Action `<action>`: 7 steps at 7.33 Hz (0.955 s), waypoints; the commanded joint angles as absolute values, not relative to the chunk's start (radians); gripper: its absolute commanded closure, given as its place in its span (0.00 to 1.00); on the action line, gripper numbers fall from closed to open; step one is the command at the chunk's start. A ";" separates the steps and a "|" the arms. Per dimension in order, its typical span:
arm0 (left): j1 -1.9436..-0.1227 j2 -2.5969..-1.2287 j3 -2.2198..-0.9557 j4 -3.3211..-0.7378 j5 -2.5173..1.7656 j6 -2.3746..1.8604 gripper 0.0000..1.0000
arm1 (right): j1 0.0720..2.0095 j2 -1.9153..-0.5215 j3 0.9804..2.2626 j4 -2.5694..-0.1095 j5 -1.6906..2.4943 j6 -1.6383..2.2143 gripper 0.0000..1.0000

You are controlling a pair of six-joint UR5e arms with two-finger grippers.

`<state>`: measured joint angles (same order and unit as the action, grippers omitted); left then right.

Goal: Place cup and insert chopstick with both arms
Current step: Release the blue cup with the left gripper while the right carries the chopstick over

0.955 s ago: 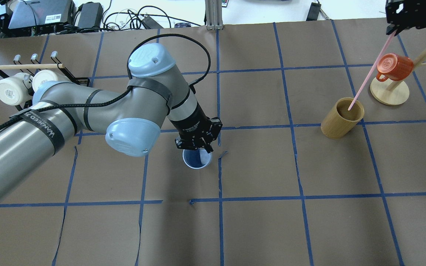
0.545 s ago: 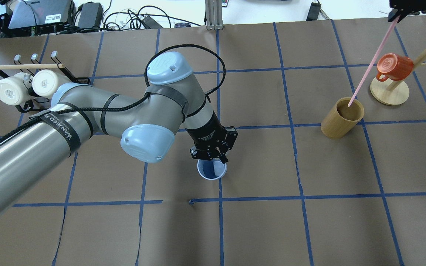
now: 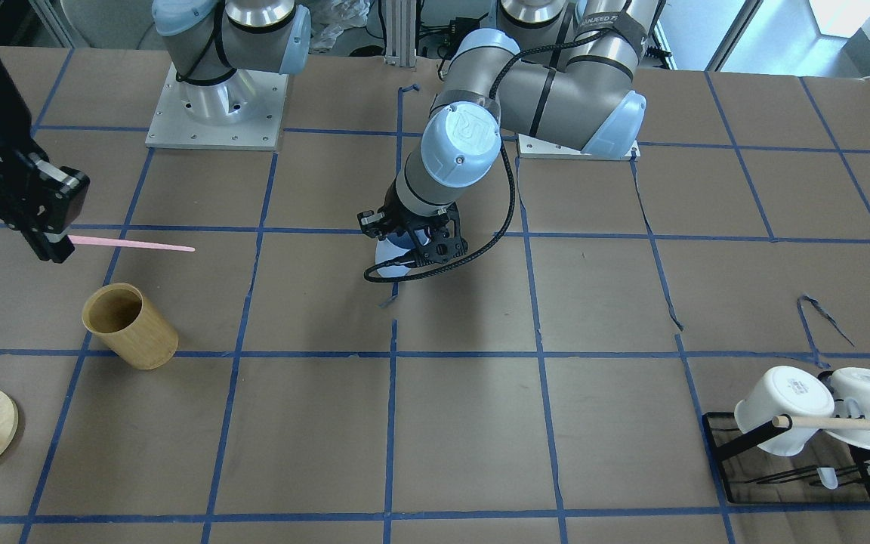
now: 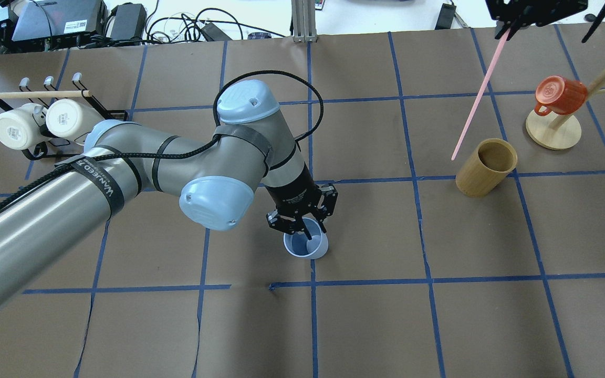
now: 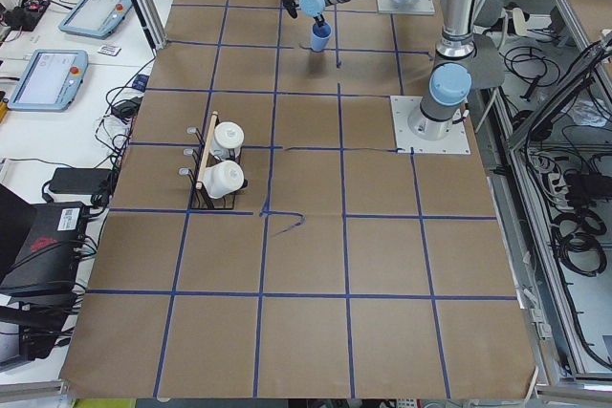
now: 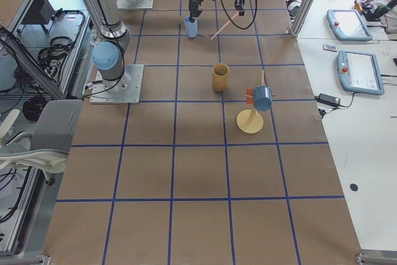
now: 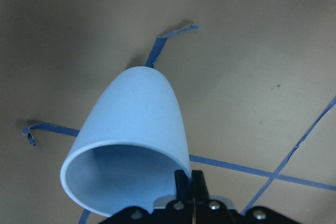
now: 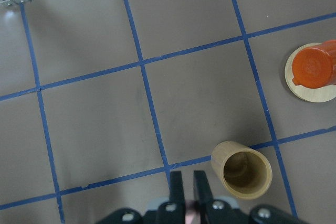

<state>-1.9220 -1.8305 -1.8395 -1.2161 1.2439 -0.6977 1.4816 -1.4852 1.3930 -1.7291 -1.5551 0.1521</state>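
My left gripper (image 4: 310, 231) is shut on the rim of the light-blue cup (image 4: 306, 247), near the table's middle. The left wrist view shows its fingers (image 7: 182, 179) pinching the cup's wall (image 7: 136, 124), one inside and one outside. I cannot tell if the cup touches the table. My right gripper (image 4: 512, 23) at the far right is shut on the top end of a pale-pink chopstick (image 4: 478, 100). The chopstick hangs slanted in the air, and its lower tip is just left of the tan wooden cup (image 4: 486, 168). The front view shows the chopstick (image 3: 133, 244) apart from it.
An orange mug (image 4: 560, 94) hangs on a wooden stand (image 4: 552, 131) at the far right. A black rack (image 4: 103, 113) with two white mugs (image 4: 34, 123) and a wooden rod stands at the far left. Torn tape ends lie beside the blue cup.
The left arm carried the blue cup to the right and nearer. The right gripper lifted the chopstick out of the tan wooden cup and moved it left.
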 commanded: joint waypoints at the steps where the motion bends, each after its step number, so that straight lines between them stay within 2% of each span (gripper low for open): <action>1: -1.916 -1.819 -1.815 -1.209 1.282 -0.690 0.00 | 1.593 -1.483 1.402 -1.739 -1.577 0.303 1.00; 3: -1.873 -1.784 -1.691 -1.294 1.348 -0.594 0.00 | 1.626 -1.479 1.408 -1.741 -1.647 0.295 1.00; 6: -1.763 -1.709 -1.427 -1.660 1.425 -0.305 0.00 | 1.695 -1.480 1.417 -1.735 -1.649 0.377 1.00; 7: -1.685 -1.682 -1.404 -1.696 1.440 -0.140 0.00 | 1.745 -1.480 1.440 -1.741 -1.658 0.444 1.00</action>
